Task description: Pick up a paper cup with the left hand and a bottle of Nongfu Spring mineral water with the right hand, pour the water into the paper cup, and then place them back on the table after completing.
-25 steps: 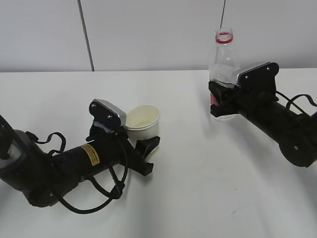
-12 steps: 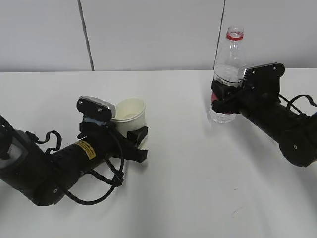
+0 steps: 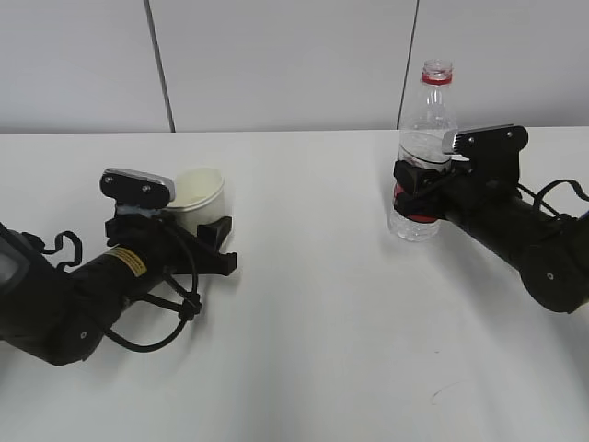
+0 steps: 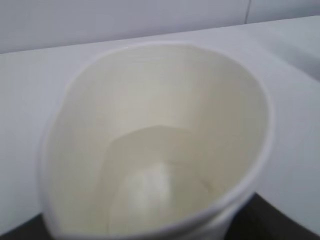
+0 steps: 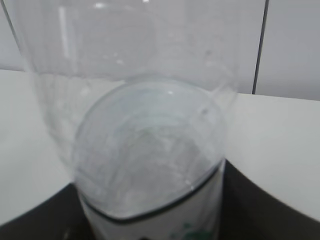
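Note:
The paper cup (image 3: 199, 190) is cream-white and upright at the left, held in my left gripper (image 3: 206, 221); its base is hidden behind the fingers. In the left wrist view the cup (image 4: 160, 135) fills the frame, mouth open, with a glossy patch at the bottom. The clear water bottle (image 3: 421, 138), uncapped with a red neck ring, stands upright with its base at the white table (image 3: 322, 304). My right gripper (image 3: 414, 195) is shut around its labelled lower part. In the right wrist view the bottle (image 5: 150, 125) sits between dark fingers (image 5: 260, 200).
Both black arms lie low over the table, the left with a yellow label (image 3: 124, 262) and loose cables (image 3: 156, 322). A grey wall (image 3: 276, 64) rises behind the far edge. Bare tabletop lies between the two arms.
My left gripper has carried the cup leftward and away from the bottle. The bottle has gone from slightly tilted to upright and has come down a little.

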